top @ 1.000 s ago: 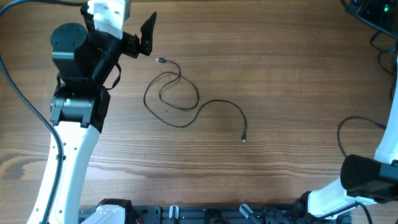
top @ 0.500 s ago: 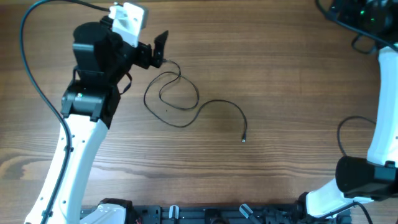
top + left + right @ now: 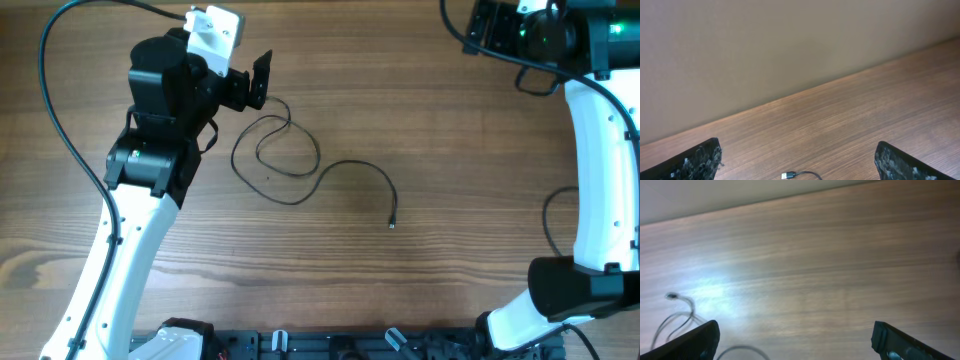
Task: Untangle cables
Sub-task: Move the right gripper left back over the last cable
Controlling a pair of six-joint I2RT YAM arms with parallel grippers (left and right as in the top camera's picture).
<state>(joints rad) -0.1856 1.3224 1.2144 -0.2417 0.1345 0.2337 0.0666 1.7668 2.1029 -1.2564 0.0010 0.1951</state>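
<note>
Left gripper (image 3: 262,80) and right gripper (image 3: 483,28) gape empty; cable (image 3: 355,161) on wooden table (image 3: 470,200); beige wall (image 3: 765,50) behind.

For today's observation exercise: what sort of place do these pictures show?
Probably a robotics lab bench: a left arm and right arm stand at a wooden table, with a thin black cable lying between them.

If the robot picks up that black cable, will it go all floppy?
Probably floppy: the cable is thin and lies in loose loops, so it should droop. Likely light too; its small plug may drag along the table.
</note>
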